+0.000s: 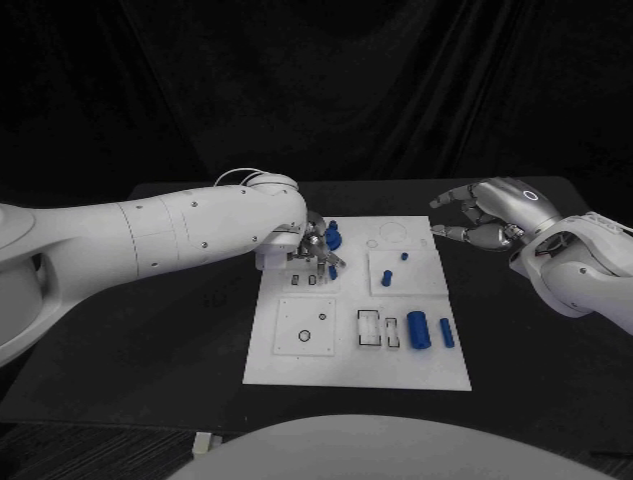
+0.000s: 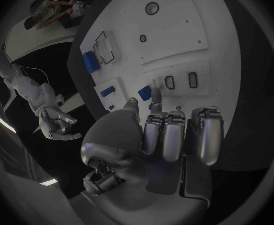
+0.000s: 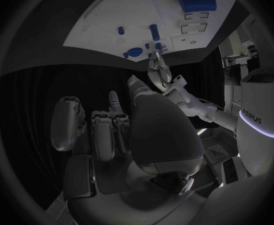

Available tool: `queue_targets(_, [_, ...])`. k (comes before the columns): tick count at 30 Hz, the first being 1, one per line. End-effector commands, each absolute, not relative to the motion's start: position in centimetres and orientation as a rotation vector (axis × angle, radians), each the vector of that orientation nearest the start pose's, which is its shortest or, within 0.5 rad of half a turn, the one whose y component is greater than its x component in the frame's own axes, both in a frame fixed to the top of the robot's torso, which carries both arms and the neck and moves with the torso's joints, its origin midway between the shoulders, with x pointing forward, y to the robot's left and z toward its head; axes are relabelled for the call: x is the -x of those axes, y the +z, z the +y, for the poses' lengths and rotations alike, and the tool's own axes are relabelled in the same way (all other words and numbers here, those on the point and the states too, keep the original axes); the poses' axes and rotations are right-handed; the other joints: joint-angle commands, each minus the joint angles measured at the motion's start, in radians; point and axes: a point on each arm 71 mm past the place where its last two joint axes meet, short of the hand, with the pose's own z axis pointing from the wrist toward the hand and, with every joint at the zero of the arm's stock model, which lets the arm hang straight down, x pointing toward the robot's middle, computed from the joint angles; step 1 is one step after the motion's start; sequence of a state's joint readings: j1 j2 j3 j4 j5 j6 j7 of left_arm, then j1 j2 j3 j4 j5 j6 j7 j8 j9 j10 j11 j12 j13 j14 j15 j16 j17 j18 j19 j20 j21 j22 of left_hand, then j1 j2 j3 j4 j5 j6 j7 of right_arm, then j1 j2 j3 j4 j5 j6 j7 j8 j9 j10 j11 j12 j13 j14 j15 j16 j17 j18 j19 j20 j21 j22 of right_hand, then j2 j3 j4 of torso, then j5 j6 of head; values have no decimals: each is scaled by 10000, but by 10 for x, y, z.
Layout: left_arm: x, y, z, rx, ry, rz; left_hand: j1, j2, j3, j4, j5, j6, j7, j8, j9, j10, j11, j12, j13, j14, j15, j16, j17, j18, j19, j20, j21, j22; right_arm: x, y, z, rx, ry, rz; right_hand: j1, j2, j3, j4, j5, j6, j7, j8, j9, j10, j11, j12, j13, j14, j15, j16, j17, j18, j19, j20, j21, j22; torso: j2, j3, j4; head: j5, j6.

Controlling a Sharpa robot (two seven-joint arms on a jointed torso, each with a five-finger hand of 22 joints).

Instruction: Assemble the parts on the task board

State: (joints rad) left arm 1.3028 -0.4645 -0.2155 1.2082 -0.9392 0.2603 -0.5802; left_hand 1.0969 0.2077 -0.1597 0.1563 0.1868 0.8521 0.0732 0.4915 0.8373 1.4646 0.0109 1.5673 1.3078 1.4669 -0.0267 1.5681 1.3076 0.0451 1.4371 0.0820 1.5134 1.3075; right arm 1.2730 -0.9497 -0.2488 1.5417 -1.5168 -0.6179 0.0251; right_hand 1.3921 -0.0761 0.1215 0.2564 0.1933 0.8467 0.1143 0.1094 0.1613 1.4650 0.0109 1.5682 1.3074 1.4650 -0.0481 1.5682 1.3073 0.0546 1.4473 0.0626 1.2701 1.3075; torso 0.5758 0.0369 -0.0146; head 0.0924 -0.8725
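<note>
From my station I see the white board (image 1: 357, 365) lying flat at the middle of the black table (image 1: 158, 330), a matte plastic plate with outlined rectangular slots and small round holes cut into it. Toward its 4 o'clock corner lie two smooth blue cylinders side by side, a thick cylinder (image 1: 419, 330) and a thin cylinder (image 1: 447, 333) just beside it. Nearer the board's middle stands a short blue peg (image 1: 387, 278), with a tiny blue stud (image 1: 404, 256) at its 1 o'clock. A knobbly blue piece (image 1: 334, 236) sits at the board's 11 o'clock edge.

My left hand (image 1: 310, 250) hovers over that 11 o'clock area, its silver fingers (image 2: 164, 135) pointing down at the board close to the knobbly piece. In the wrist view the index finger reaches out toward the thumb, with the other fingers curled; I cannot tell whether the tips pinch anything, since the hand itself hides them.

My right hand (image 1: 492, 213) hangs off the board at its 2 o'clock, above bare table, fingers loosely curled and apart, holding nothing.

The table top is dull and black; dark cloth drapes the room behind it, hanging in soft folds.
</note>
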Motion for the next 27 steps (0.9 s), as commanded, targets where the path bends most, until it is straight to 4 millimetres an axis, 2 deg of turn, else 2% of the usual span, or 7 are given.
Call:
queue_targets(1, [-508,-254,116,358,-3330,25219,167,-7,80,-45,-16,62,-26,-54,42,1062,-27,35,2630,1039,-67,27,2632,-95,59,-18,-26,1430,-460,-200,-247,2587,6126,14522,32,68,-10,-44,48,49,-10,10,-18,1058,51,26,2634,1058,2,26,2635,97,27,-13,-38,1786,-11,14,5,-29,-2])
queue_targets(6, [-508,-255,113,293,-3370,25255,266,-1,187,-141,18,84,-40,-120,110,1062,-39,35,2630,1039,-76,27,2632,-82,16,-26,-53,1392,-461,-202,-247,2593,6125,14547,32,68,-10,-44,48,49,-10,10,-18,1058,51,26,2634,1058,2,26,2635,97,27,-13,-38,1786,-5,19,6,-41,-2])
queue_targets(9, [-508,-256,110,251,-3395,25258,381,8,357,-268,280,89,-53,-245,196,1062,-51,35,2630,1039,-87,27,2632,-70,-27,-37,-85,1360,-460,-202,-246,2599,6131,14564,32,68,-10,-44,48,49,-10,10,-18,1058,51,26,2634,1058,2,26,2635,97,27,-13,-38,1786,1,17,14,-40,-2])
queue_targets(14, [-508,-256,107,196,-3365,25297,388,5,369,-277,291,90,-53,-257,203,1062,-52,35,2630,1039,-88,27,2632,-68,-36,-38,-90,1352,-460,-202,-245,2614,6166,14571,33,69,-11,-47,50,54,-9,8,-20,1058,52,26,2634,1058,3,26,2635,100,21,-12,-55,1781,12,13,-26,-38,-2])
queue_targets(21, [-508,-259,107,192,-3224,25412,471,-13,477,-376,327,102,-66,-330,255,1062,-61,35,2630,1039,-95,27,2632,-68,-35,-45,-98,1357,-460,-203,-246,2598,6145,14595,33,69,-11,-47,50,54,-9,8,-20,1058,52,26,2634,1058,3,26,2635,100,21,-12,-55,1781,5,19,11,-109,-2])
queue_targets(27, [-506,-263,109,193,-3032,25579,798,-40,890,-746,461,145,-109,-536,399,1062,-100,35,2630,1039,-131,27,2632,-65,-35,-78,-120,1366,-460,-203,-247,2590,6127,14626,38,76,-8,-53,54,65,-7,7,-23,1058,53,26,2634,1058,4,26,2635,101,19,-10,-59,1780,-5,36,9,-109,-2])
